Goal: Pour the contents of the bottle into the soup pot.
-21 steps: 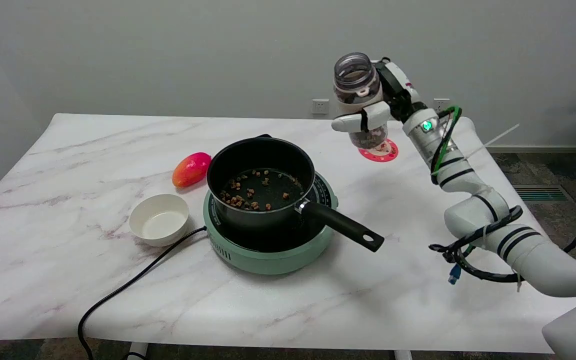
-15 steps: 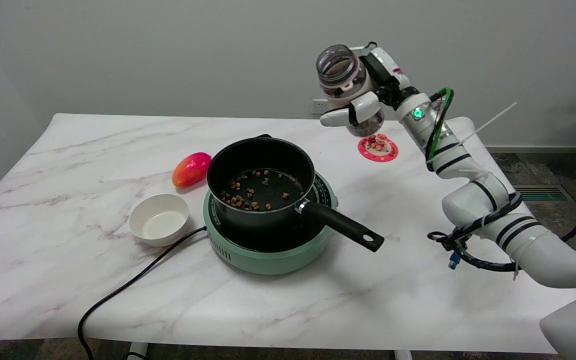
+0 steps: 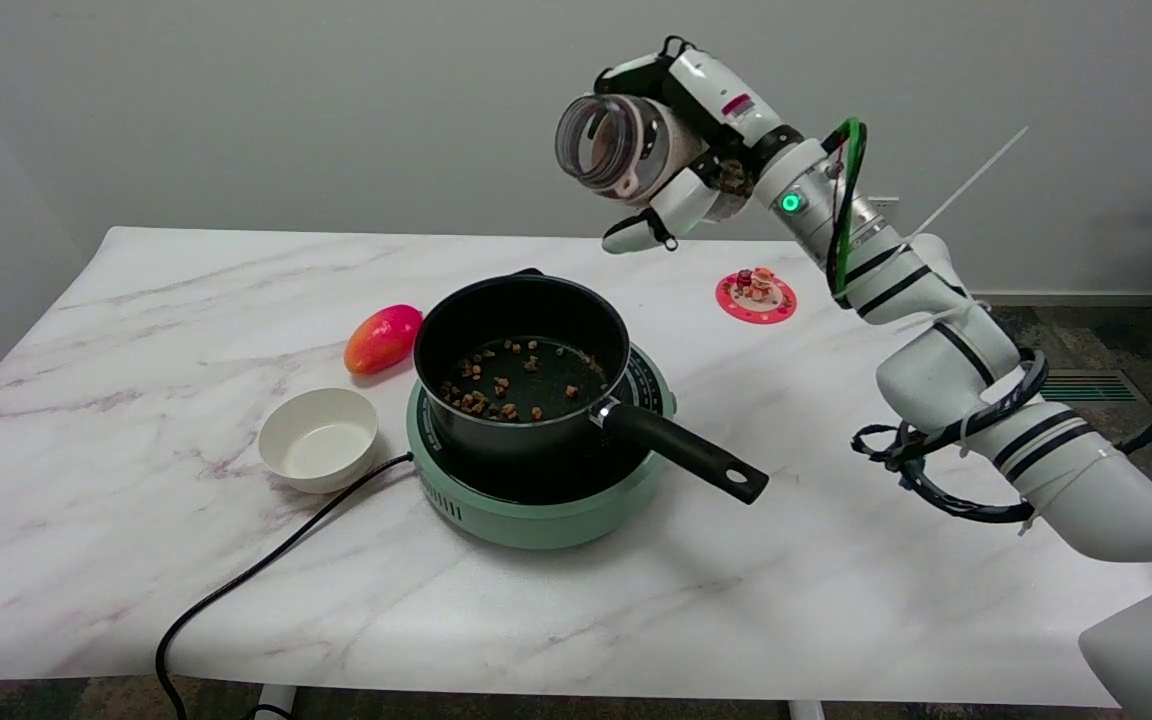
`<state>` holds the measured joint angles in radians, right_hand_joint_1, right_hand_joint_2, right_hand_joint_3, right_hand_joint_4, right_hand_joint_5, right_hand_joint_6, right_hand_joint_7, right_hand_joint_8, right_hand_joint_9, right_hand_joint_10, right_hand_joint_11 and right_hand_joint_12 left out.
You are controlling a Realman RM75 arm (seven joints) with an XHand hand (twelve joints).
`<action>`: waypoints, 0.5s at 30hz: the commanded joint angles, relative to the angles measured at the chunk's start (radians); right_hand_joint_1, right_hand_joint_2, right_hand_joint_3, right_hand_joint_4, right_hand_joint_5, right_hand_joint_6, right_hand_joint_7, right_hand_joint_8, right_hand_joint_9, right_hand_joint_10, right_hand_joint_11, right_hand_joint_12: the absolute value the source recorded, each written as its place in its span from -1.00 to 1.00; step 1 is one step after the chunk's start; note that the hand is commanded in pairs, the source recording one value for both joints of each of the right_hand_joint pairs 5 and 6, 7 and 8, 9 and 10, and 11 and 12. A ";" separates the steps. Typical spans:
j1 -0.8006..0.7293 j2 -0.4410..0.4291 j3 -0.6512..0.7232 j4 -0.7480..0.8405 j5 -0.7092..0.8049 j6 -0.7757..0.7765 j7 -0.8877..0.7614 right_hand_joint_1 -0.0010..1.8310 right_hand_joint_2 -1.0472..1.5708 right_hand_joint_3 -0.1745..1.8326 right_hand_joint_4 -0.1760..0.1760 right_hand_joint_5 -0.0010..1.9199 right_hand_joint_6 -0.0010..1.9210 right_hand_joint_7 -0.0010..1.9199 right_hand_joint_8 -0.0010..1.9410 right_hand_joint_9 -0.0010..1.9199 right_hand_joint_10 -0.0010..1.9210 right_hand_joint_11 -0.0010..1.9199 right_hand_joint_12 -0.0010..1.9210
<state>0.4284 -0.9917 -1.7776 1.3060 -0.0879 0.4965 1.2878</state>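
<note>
Half-tipped bottle | your right hand holds it, fingers grasping its body, mouth angled toward the soup pot to start the pour | bottle high, pot on cooker below-left

the black-and-white right hand grips a clear plastic bottle tilted sideways in the air, mouth leftward, above the black soup pot on a green round hotplate.
</note>
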 commanded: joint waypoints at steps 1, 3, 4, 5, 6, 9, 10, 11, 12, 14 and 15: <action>-0.065 0.006 0.001 0.214 -0.358 -0.031 -0.208 0.59 0.80 -0.41 0.00 1.00 1.00 0.94 0.92 0.45 0.45 0.34 0.34; -0.065 0.008 -0.006 0.214 -0.412 -0.031 -0.208 0.58 0.82 -0.42 0.00 1.00 1.00 0.94 0.92 0.45 0.45 0.34 0.34; -0.065 0.011 -0.011 0.215 -0.443 -0.031 -0.208 0.57 0.83 -0.42 0.00 1.00 1.00 0.95 0.92 0.45 0.45 0.34 0.34; -0.063 0.011 -0.013 0.216 -0.464 -0.033 -0.208 0.56 0.83 -0.43 0.00 1.00 1.00 0.95 0.93 0.45 0.45 0.34 0.34; -0.060 0.015 -0.020 0.220 -0.508 -0.040 -0.210 0.55 0.84 -0.43 0.00 1.00 1.00 0.95 0.93 0.46 0.45 0.34 0.34; -0.042 0.024 -0.046 0.232 -0.602 -0.067 -0.210 0.54 0.84 -0.43 0.00 1.00 1.00 0.95 0.93 0.45 0.45 0.34 0.34; -0.035 0.026 -0.059 0.232 -0.622 -0.076 -0.204 0.54 0.84 -0.42 0.00 1.00 1.00 0.95 0.93 0.44 0.44 0.33 0.33; -0.029 0.027 -0.064 0.230 -0.630 -0.082 -0.204 0.54 0.83 -0.41 0.00 1.00 1.00 0.95 0.93 0.44 0.44 0.33 0.33; -0.026 0.030 -0.071 0.227 -0.647 -0.090 -0.201 0.54 0.82 -0.39 0.00 1.00 1.00 0.95 0.92 0.43 0.43 0.33 0.33; -0.026 0.031 -0.072 0.218 -0.664 -0.103 -0.191 0.54 0.81 -0.38 0.00 1.00 1.00 0.94 0.92 0.42 0.42 0.32 0.32; -0.026 0.032 -0.072 0.211 -0.674 -0.104 -0.190 0.54 0.81 -0.38 0.00 1.00 1.00 0.94 0.92 0.42 0.42 0.32 0.32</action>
<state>0.3897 -0.9822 -1.7899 1.4636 -0.4275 0.4635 1.1415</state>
